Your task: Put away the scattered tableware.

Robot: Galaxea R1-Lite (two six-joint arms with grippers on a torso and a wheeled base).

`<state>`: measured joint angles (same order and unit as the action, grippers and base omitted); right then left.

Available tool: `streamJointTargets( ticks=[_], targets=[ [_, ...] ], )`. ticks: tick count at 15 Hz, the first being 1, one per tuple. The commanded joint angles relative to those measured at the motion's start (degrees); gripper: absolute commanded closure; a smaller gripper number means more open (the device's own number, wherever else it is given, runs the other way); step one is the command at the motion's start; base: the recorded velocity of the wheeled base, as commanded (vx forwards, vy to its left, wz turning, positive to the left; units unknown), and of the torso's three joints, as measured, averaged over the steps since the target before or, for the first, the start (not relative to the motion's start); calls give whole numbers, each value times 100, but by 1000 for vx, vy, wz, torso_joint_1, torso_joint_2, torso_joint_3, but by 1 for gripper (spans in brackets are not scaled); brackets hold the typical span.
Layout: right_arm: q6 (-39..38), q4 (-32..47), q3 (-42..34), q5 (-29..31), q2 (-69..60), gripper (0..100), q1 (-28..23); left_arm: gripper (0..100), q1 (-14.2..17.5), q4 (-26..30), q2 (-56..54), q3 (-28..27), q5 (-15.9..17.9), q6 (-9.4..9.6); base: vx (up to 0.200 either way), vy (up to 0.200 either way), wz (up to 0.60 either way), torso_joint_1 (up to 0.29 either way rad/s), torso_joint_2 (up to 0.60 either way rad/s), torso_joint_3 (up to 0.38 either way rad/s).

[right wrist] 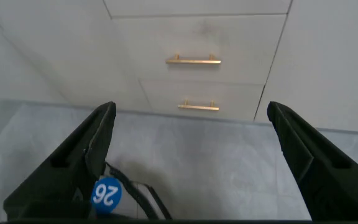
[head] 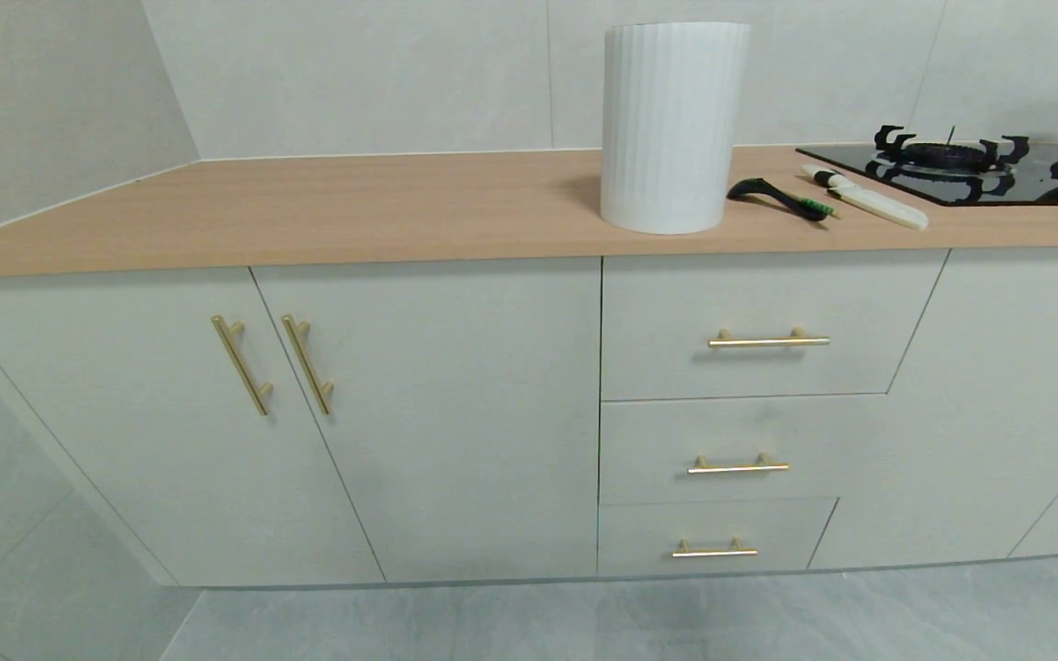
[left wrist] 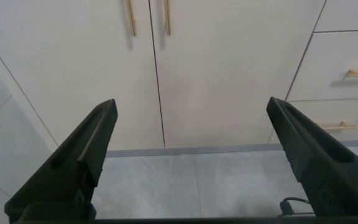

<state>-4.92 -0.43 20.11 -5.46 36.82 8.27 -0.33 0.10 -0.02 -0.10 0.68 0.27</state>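
A tall white ribbed cylinder (head: pixel 674 128) is standing on the wood-grain countertop (head: pixel 354 207), its inside hidden. Beside it, toward the black glass hob (head: pixel 961 173), a curved black-handled tool (head: pixel 777 197) and a long cream utensil (head: pixel 867 202) are lying flat. The left gripper (left wrist: pixel 191 107) and right gripper (right wrist: pixel 191 109) are both hanging spread wide, empty, before the pale cabinets (left wrist: pixel 229 68).

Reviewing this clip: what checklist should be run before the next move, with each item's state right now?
1. Left gripper open and empty: ok.
2. Right gripper open and empty: ok.
3. Black utensil and white utensil lying on the countertop: ok.
4. White container upright: ok.
5. Room inside the container: cannot tell.
6. Grippers at counter height: not ok, both face the cabinet fronts.
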Motion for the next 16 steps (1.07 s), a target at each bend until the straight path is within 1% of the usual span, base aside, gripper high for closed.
streamJointTargets(
  ticks=[1,2,3,4,7,8,11,13,14,16],
  targets=[
    [132,-1,485,-104,1144,0,35,0,-2,-1,2,1,2,0,0,0,0,0,0,0],
    [159,-1,836,-183,1706,0,70,0,-2,-1,2,1,2,0,0,0,0,0,0,0],
    [194,-10,950,-192,1908,0,79,0,-2,-1,2,1,2,0,0,0,0,0,0,0],
    [290,-28,1276,-245,2603,0,88,0,-2,-1,2,1,2,0,0,0,0,0,0,0],
    [361,-493,1768,-219,4009,0,281,0,-2,-1,2,1,2,0,0,0,0,0,0,0],
    [405,-660,2128,-183,4624,0,369,0,-2,-1,2,1,2,0,0,0,0,0,0,0],
    [422,-722,2840,-166,5714,0,422,0,-2,-1,2,1,2,0,0,0,0,0,0,0],
    [396,-854,2946,-175,6153,0,422,0,-2,-1,2,1,2,0,0,0,0,0,0,0],
    [378,-1302,2875,-148,6549,0,439,0,-2,-1,2,1,2,8,0,0,0,0,0,0],
    [369,-1944,2858,28,7270,0,474,0,-2,-1,2,1,2,8,0,0,0,0,0,0]
  ],
)
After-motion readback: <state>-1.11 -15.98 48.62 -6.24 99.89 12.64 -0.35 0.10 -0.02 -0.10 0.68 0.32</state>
